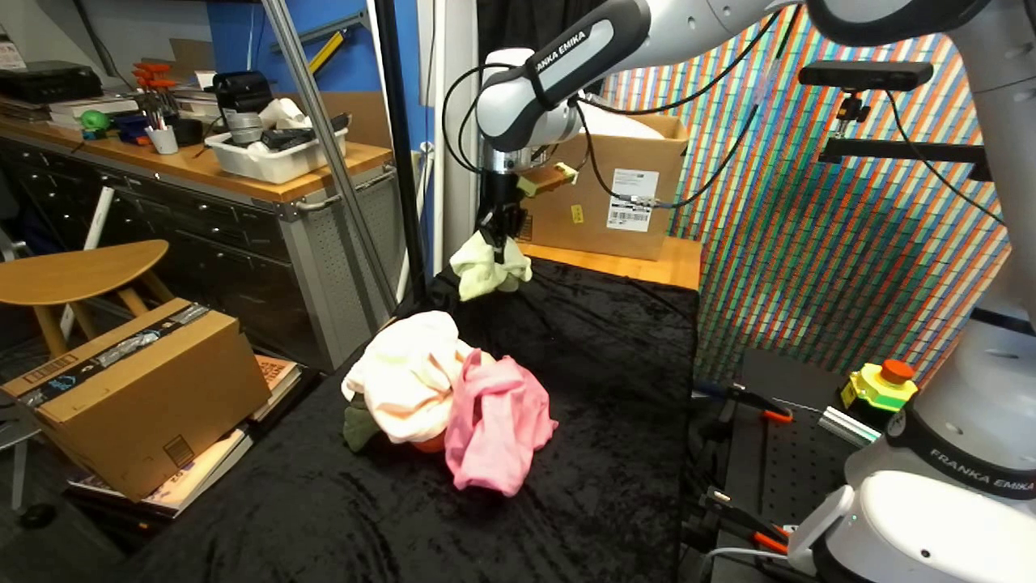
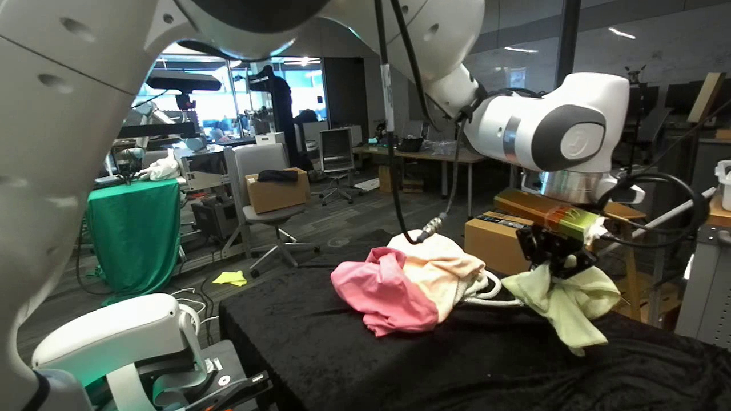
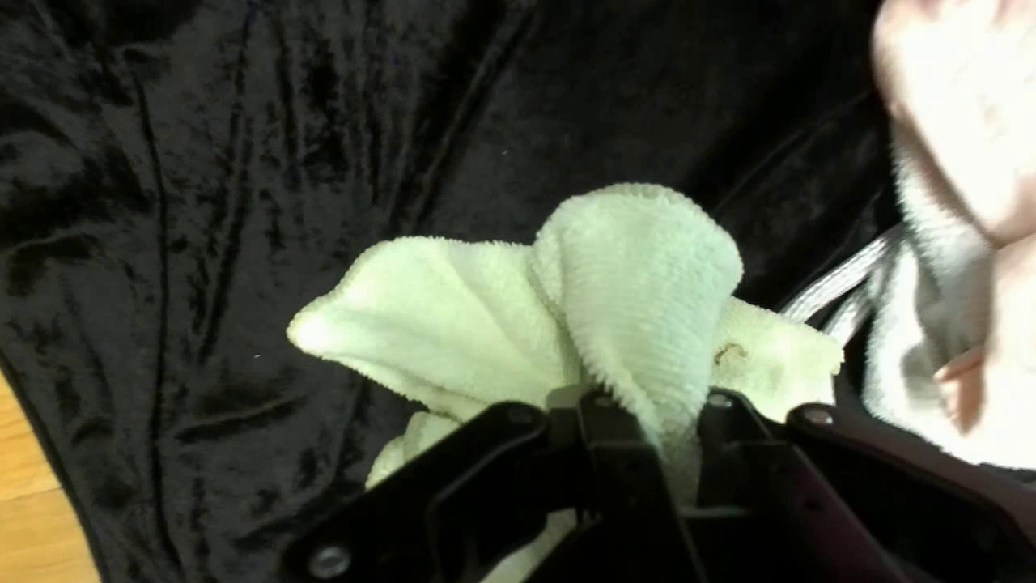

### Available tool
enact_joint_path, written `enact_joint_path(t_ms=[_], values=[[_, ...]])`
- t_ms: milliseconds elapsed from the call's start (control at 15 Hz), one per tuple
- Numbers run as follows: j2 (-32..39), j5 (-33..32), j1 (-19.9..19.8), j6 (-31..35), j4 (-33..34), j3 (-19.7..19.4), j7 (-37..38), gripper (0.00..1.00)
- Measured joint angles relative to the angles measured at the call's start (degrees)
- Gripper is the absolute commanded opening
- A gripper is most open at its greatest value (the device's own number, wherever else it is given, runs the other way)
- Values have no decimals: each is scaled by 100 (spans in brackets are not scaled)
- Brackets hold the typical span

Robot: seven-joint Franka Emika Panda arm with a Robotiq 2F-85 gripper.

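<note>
My gripper (image 3: 657, 417) is shut on a light green fuzzy cloth (image 3: 453, 316). The cloth bunches between the fingers and its corners hang out on several sides. In both exterior views the gripper (image 1: 499, 235) (image 2: 557, 267) points down with the green cloth (image 1: 479, 271) (image 2: 577, 302) near the far end of the table; I cannot tell whether its lowest tip touches. Beside it lies a heap with a pale peach cloth (image 1: 413, 368) (image 2: 448, 262) (image 3: 955, 121) and a pink cloth (image 1: 498, 421) (image 2: 382, 291). White rope (image 2: 491, 299) (image 3: 838, 279) comes out of the heap towards the green cloth. A dark green piece (image 1: 358, 425) shows under the heap.
A wrinkled black cloth (image 1: 607, 502) (image 2: 457, 365) covers the table. A large cardboard box (image 1: 599, 194) stands behind the gripper on bare wood (image 3: 36, 502). A black pole (image 1: 401, 162) rises at the table's side. Another cardboard box (image 1: 154, 397) lies beyond the edge.
</note>
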Motion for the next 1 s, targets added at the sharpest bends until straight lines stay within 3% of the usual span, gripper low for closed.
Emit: enact_joint_path(t_ms=[533, 1000], values=[[-1776, -250, 819, 269, -1997, 477, -246, 13], [-2530, -618, 1583, 868, -2733, 803, 139, 15]])
